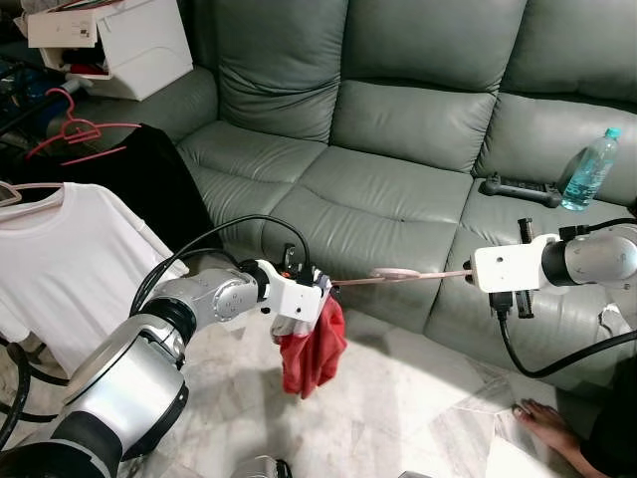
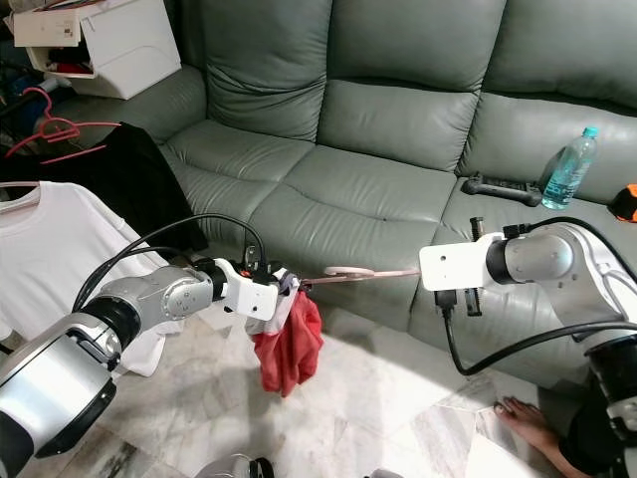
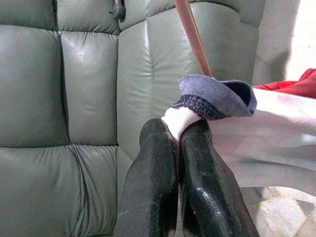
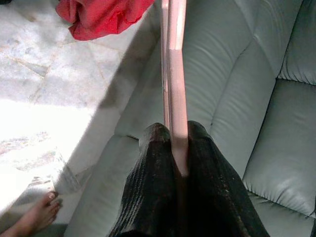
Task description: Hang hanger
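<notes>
At 9 o'clock in the left eye view, a white T-shirt (image 1: pixel 70 259) hangs on a hanger; at 10 o'clock, above it, spare red hangers (image 1: pixel 70 129) sit beside a black garment (image 1: pixel 149 179); this is judged to be the hanging area. At 7 o'clock the left arm reaches toward centre; the left gripper (image 3: pixel 180 133) is clenched on the collar of a garment (image 1: pixel 311 344), grey and white at the neck and red below, which droops toward the marble floor (image 1: pixel 398 398). From that collar a pink hanger (image 1: pixel 403 275) runs level toward 3 o'clock, in front of the grey sofa (image 1: pixel 398 119); the right gripper (image 4: pixel 177 143) is clenched on its far end, the bar pinched between both fingers. At 2 o'clock a water bottle (image 1: pixel 589 169) and a black controller (image 1: pixel 520 187) lie on the sofa seat; at 5 o'clock a person's foot (image 1: pixel 542 418) rests on the floor.

Progress assessment: 1 end of the hanger appears to have entered the collar; the garment is not yet seated across both shoulders. Remaining: complete threading; carry the assembly to 9 o'clock; hook it alongside the T-shirt.
</notes>
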Robot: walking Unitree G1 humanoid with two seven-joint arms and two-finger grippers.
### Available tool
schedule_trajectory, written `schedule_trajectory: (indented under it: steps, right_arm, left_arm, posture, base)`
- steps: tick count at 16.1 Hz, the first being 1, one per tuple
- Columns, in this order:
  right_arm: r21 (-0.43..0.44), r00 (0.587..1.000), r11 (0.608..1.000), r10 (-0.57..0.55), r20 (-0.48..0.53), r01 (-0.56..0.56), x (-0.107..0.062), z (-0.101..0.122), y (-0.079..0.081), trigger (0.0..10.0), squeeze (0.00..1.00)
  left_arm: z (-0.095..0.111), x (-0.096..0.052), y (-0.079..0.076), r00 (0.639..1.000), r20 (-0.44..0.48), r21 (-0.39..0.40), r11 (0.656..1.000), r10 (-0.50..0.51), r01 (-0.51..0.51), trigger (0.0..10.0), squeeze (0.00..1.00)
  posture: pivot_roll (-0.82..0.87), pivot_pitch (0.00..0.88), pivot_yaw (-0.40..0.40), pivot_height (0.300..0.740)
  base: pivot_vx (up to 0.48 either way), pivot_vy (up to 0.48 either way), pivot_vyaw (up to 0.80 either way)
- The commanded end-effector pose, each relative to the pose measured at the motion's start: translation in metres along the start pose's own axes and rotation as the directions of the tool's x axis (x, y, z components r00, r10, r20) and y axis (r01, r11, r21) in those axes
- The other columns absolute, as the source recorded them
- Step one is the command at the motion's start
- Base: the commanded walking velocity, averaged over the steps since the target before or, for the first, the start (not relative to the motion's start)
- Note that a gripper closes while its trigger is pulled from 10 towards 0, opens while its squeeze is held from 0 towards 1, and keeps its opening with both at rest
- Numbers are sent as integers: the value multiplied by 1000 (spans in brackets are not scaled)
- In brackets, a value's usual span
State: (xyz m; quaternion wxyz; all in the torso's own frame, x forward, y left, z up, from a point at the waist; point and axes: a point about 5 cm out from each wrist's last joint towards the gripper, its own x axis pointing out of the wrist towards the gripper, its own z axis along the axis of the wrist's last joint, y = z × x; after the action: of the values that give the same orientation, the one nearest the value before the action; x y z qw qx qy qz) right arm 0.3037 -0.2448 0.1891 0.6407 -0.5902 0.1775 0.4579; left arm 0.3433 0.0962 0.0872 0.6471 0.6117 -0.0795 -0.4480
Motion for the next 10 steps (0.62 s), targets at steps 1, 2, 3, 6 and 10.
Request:
schedule_trajectory:
  steps: [1,2,3,6,10]
  right_arm:
    - [-18,1000,1000,1,21,-1,1,6,-2,10000,0]
    - [-17,1000,1000,1,11,0,1,5,-1,10000,0]
    - [-20,1000,1000,-1,5,1,0,5,-1,10000,0]
    - [-44,998,997,-61,-33,60,-6,0,-10,10000,0]
    - [-15,998,998,-58,-32,57,-6,0,-8,10000,0]
  left_arm:
    - [-6,-4,9,1000,-15,20,1000,18,-17,10000,0]
    - [-8,-6,9,1000,-25,23,1000,17,-16,10000,0]
    - [-8,-6,9,999,-27,21,1000,17,-17,10000,0]
    - [-14,-9,6,998,-64,20,1000,4,-3,10000,0]
    - [-19,-11,8,995,-99,-11,1000,21,-23,10000,0]
  posture:
    - [-125,41,133,740]
    - [-125,41,133,740]
    - [-125,41,133,740]
    - [-128,40,134,740]
    - [-128,37,134,740]
  base:
    - [0,0,0]
    - [0,0,0]
    - [0,0,0]
    - [0,0,0]
    - [0,0,0]
